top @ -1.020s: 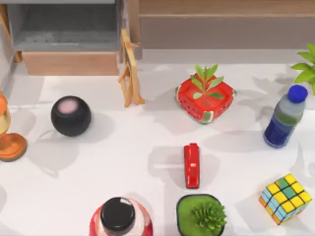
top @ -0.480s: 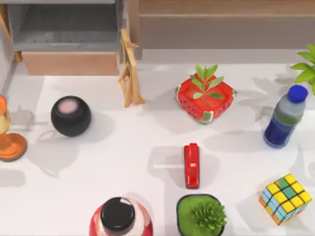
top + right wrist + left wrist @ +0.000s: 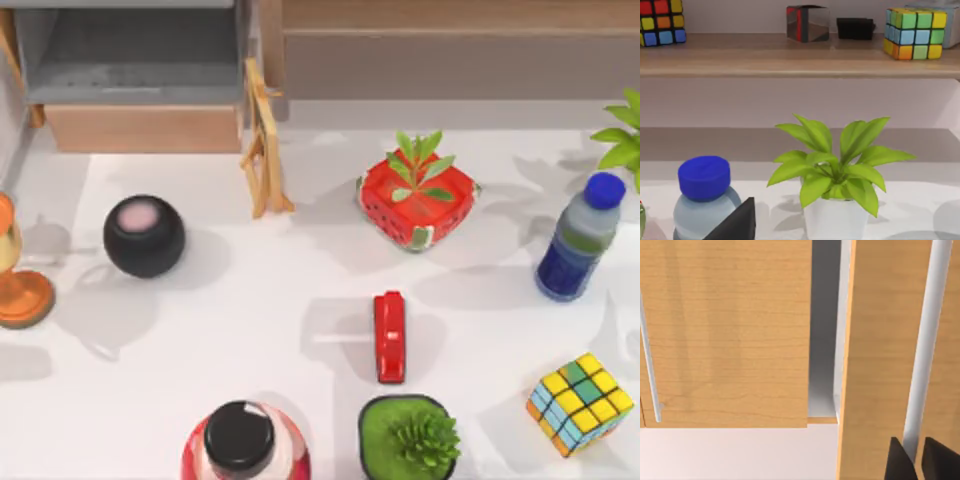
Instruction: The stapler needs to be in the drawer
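Note:
The red stapler (image 3: 389, 336) lies flat on the white table, right of centre and near the front, lengthwise toward the cabinet. The drawer (image 3: 140, 128) stands pulled open at the back left, its grey inside bare behind the tan front panel. In the left wrist view, dark parts of my left gripper (image 3: 918, 462) sit low in front of light wooden cabinet panels (image 3: 725, 335) and a white bar handle. A dark part of my right gripper (image 3: 735, 225) shows beside the blue-capped bottle (image 3: 704, 197), at the table's right side.
Just in front of the stapler is a green potted plant (image 3: 408, 438), and behind it a watermelon planter (image 3: 415, 203). A black ball (image 3: 144, 236) and a small wooden easel (image 3: 262, 140) stand between the stapler and the drawer, and an orange glass stands at the table's left edge. At the right are a water bottle (image 3: 580, 238) and a Rubik's cube (image 3: 580, 402).
Shadows at the table's left edge have shifted. The stapler and the other objects have not moved.

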You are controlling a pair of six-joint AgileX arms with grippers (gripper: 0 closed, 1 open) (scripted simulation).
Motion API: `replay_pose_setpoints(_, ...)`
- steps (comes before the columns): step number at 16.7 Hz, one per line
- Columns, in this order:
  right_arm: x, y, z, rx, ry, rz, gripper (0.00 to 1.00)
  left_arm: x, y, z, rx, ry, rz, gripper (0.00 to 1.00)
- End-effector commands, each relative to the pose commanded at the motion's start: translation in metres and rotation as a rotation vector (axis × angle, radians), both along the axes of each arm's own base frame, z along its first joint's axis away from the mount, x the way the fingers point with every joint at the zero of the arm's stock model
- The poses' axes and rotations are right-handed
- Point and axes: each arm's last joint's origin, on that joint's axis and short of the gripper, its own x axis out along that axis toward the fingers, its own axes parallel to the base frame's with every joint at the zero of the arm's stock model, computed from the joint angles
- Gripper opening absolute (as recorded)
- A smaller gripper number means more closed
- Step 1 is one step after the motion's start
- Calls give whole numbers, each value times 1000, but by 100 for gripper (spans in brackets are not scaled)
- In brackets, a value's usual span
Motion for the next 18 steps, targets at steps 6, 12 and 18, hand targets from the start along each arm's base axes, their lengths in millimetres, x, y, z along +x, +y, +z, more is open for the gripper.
replay_pose_setpoints(6,0,0,0,0,0,0,100,0,0,0,0,0,0,83)
replay_pose_setpoints(12,0,0,0,0,0,0,100,0,0,0,0,0,0,100)
replay_pose_setpoints(18,0,0,0,0,0,0,100,0,0,0,1,-1,-1,100)
